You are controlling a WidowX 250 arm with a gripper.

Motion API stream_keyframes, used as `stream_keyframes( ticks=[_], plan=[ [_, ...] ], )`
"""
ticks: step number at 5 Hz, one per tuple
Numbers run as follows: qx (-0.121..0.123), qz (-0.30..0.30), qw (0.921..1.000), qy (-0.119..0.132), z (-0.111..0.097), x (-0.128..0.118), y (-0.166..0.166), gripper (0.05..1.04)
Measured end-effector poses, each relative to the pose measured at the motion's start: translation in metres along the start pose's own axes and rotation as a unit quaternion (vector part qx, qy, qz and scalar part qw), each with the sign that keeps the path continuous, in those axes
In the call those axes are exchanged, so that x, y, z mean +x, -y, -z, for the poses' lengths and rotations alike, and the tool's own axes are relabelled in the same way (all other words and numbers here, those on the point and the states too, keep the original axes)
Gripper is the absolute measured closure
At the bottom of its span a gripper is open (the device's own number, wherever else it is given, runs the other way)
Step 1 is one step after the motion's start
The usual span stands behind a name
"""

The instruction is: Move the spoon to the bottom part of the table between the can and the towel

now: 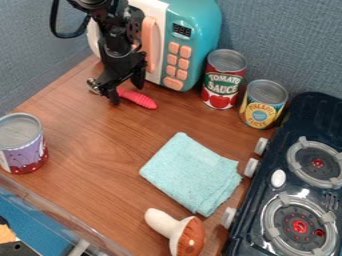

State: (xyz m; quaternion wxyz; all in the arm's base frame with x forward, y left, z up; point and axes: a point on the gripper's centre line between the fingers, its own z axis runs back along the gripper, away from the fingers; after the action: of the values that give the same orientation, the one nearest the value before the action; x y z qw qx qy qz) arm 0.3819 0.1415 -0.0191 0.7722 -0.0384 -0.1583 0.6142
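While the tool [127, 94] overhangs the spoon [141, 100], tabletop [97, 150] separates can [24, 146] and towel [190, 172].

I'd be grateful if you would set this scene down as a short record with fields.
Spoon: pinkish-red ridged handle, on the brown wooden table before the teal toy microwave
Gripper: black two-finger gripper, down at the spoon
Goal landmarks: lavender-labelled can at picture left; folded light-blue towel at centre
Spoon at goal: not yet
Other items: red-labelled tomato can, yellow-labelled can, brown-capped toy mushroom, dark toy stove
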Motion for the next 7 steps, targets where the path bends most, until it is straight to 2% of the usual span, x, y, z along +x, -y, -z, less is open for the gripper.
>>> stream_keyframes(
  ticks=[2, 3, 4, 5, 6, 7],
  plan=[
    [-0.003, 0.003, 1.0000, -0.001, 0.004, 0.001, 0.006, 0.083],
    [-0.002, 0.004, 1.0000, 0.004, 0.004, 0.001, 0.005, 0.136],
    [-0.008, -0.044, 0.9984, 0.034, 0.003, 0.003, 0.002, 0.417],
    [-0.009, -0.060, 0.9971, 0.047, 0.004, 0.001, 0.000, 0.710],
    [-0.004, -0.048, 0.9972, 0.057, 0.003, -0.003, -0.004, 0.782],
    [-0.004, -0.045, 0.9974, 0.057, -0.003, -0.005, -0.008, 0.783]
  ],
)
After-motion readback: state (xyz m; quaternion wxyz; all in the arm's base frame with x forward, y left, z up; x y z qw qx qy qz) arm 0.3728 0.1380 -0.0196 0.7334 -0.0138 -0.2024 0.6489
